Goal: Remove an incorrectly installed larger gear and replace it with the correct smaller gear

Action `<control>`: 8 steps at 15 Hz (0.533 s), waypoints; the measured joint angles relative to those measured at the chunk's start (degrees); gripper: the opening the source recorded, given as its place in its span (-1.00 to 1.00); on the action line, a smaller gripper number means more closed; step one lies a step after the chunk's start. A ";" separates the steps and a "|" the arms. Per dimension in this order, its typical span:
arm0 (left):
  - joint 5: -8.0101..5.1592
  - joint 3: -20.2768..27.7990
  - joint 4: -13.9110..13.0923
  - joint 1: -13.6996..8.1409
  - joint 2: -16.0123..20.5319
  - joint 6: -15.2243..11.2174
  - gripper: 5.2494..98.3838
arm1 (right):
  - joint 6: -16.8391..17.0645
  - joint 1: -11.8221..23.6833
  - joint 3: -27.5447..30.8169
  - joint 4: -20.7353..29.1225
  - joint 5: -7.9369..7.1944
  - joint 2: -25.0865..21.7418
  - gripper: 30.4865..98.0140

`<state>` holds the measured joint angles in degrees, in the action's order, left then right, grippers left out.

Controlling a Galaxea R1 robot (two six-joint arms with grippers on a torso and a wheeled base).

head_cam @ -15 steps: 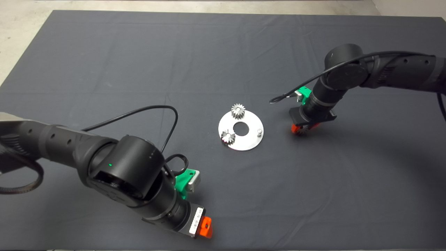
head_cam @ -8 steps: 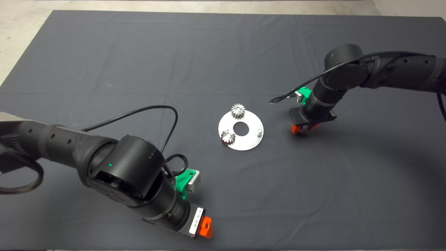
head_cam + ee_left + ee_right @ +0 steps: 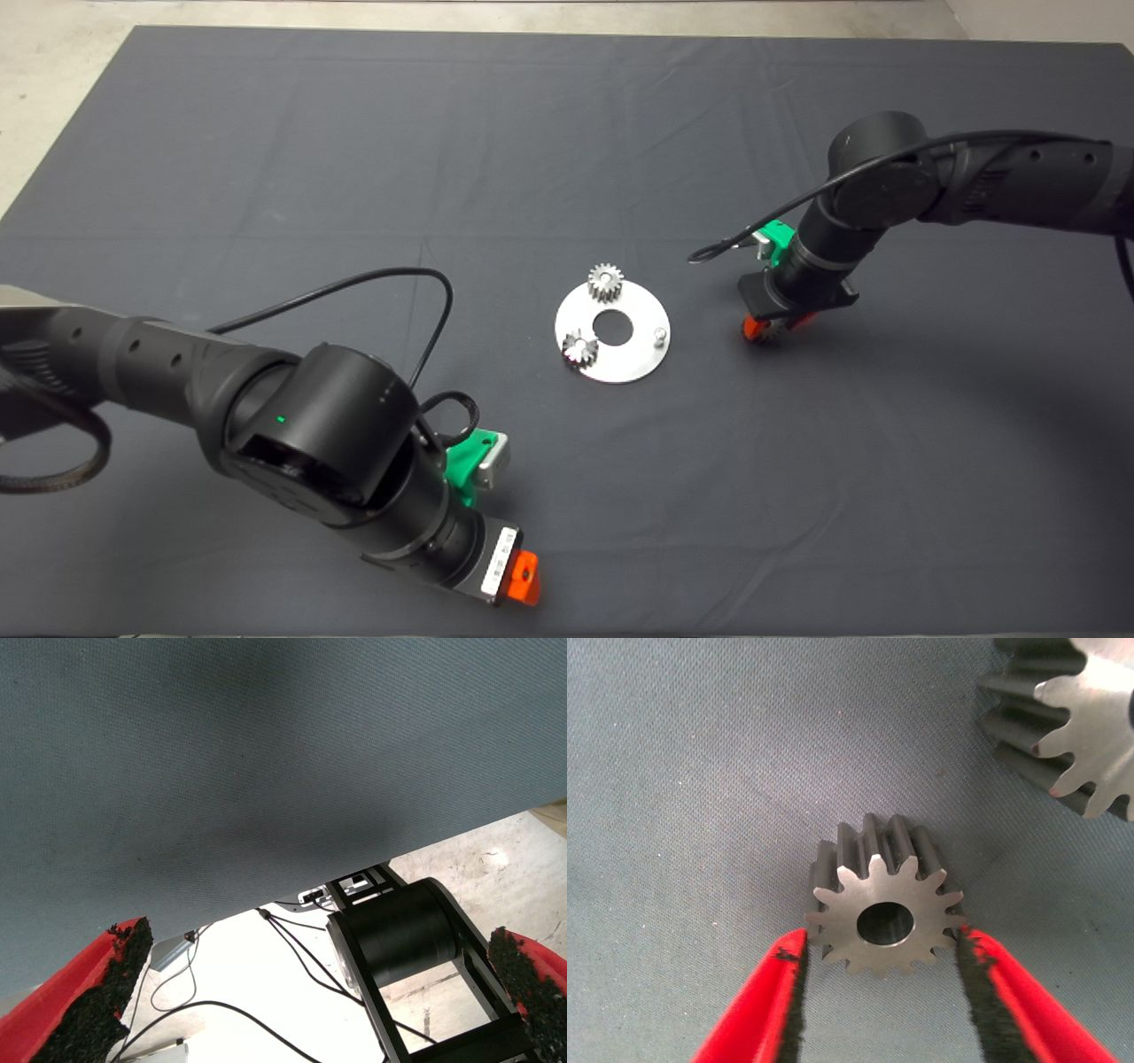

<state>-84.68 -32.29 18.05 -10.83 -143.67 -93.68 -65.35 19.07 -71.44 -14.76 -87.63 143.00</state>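
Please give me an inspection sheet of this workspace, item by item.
Surface: dark mat, flat with light creases.
Job's things: smaller gear lies flat on the mat between the right jaws; larger gear lies on the mat beside it; round plate carries two small silver gears and one bare pin.
Clutter: nothing seen.
Grippers: right gripper low at the mat, pads touching the smaller gear's teeth; left gripper open near the mat's front edge.
Cables: a black cable loops from each arm, off the plate.
Surroundings: pale floor.

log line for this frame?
right gripper: shut on smaller gear, on mat right of plate | larger gear: off, beside | peg: bare | left gripper: open, idle
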 measured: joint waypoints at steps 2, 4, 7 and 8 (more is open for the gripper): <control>0.00 0.00 0.00 0.00 0.00 0.00 0.99 | 0.00 0.00 0.00 0.00 0.06 0.00 -0.66; 0.00 0.00 0.00 -0.02 0.00 0.00 0.99 | 0.00 0.00 0.00 -0.01 0.04 0.02 -0.66; 0.00 0.00 0.00 -0.02 0.00 0.00 0.99 | 0.00 0.00 0.00 -0.01 0.06 0.02 -0.66; 0.00 0.00 0.00 0.00 0.00 0.00 0.99 | 0.00 0.00 0.00 -0.04 0.04 0.02 -0.66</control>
<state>-84.68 -32.29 18.05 -10.83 -143.67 -93.68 -65.35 19.07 -71.44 -14.80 -87.59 143.02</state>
